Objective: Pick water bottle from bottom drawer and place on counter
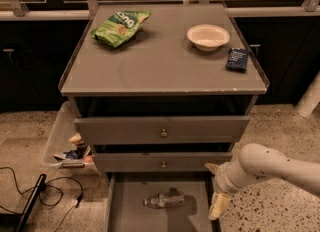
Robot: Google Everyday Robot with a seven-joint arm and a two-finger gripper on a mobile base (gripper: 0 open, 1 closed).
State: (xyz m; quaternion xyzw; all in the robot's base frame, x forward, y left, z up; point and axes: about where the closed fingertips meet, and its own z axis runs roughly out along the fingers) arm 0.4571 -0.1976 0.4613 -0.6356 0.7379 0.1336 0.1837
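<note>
The water bottle (162, 199) lies on its side in the middle of the open bottom drawer (129, 212), white cap to the left. My gripper (215, 188) hangs at the drawer's right edge, to the right of the bottle and apart from it. Its two beige fingers (219, 206) are spread and hold nothing. The white arm reaches in from the right. The counter (165, 66) is the grey top of the cabinet, above the two knobbed drawers.
On the counter lie a green snack bag (120, 26), a white bowl (208, 36) and a dark blue packet (237, 59). A clear bin with clutter (70, 151) stands left of the cabinet. Black cables (45, 188) lie on the floor at left.
</note>
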